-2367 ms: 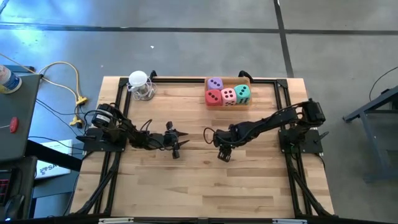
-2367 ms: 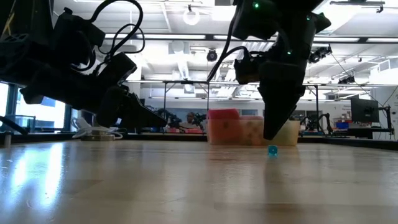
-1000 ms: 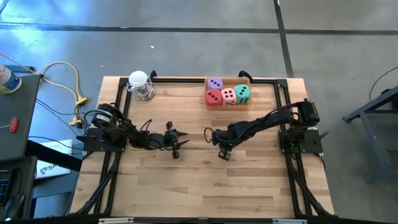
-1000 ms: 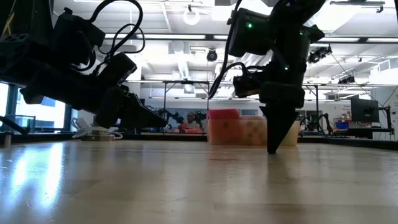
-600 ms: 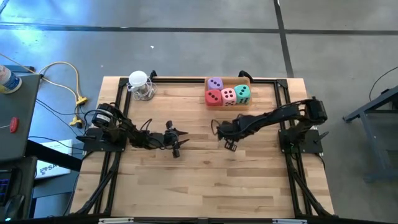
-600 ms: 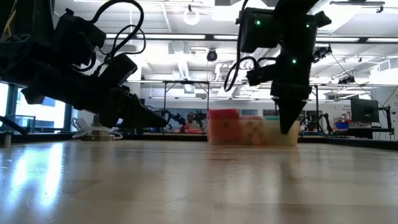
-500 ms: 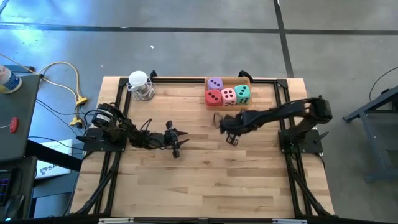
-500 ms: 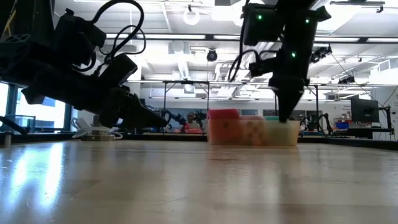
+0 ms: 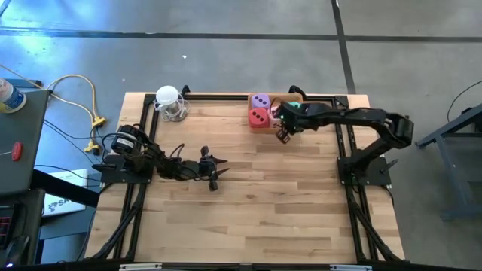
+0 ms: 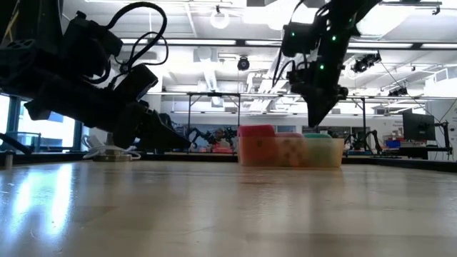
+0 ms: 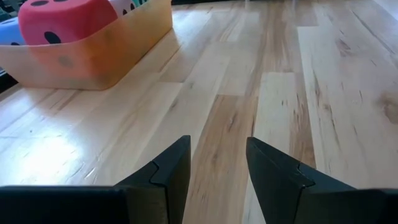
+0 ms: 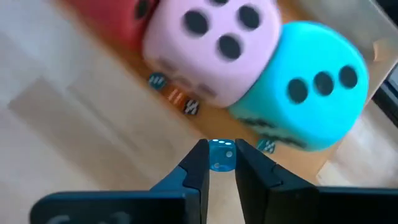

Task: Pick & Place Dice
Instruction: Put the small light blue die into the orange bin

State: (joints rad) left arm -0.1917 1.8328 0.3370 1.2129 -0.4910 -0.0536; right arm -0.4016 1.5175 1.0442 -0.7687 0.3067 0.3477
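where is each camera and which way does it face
high: overhead, looking down; left hand, right hand
low: table height, facing the tray; both hands
left wrist: low, facing the tray; own fingers
right wrist: above pink die, teal die; fingers grip tiny blue cube
shared: red die, high and left wrist

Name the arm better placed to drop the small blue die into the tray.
Right. Its gripper already pinches the small blue die just above the tray holding the big dice. The left gripper waits mid-table, empty.

Bright overhead lighting, tabletop glare, motion-blurred right wrist view
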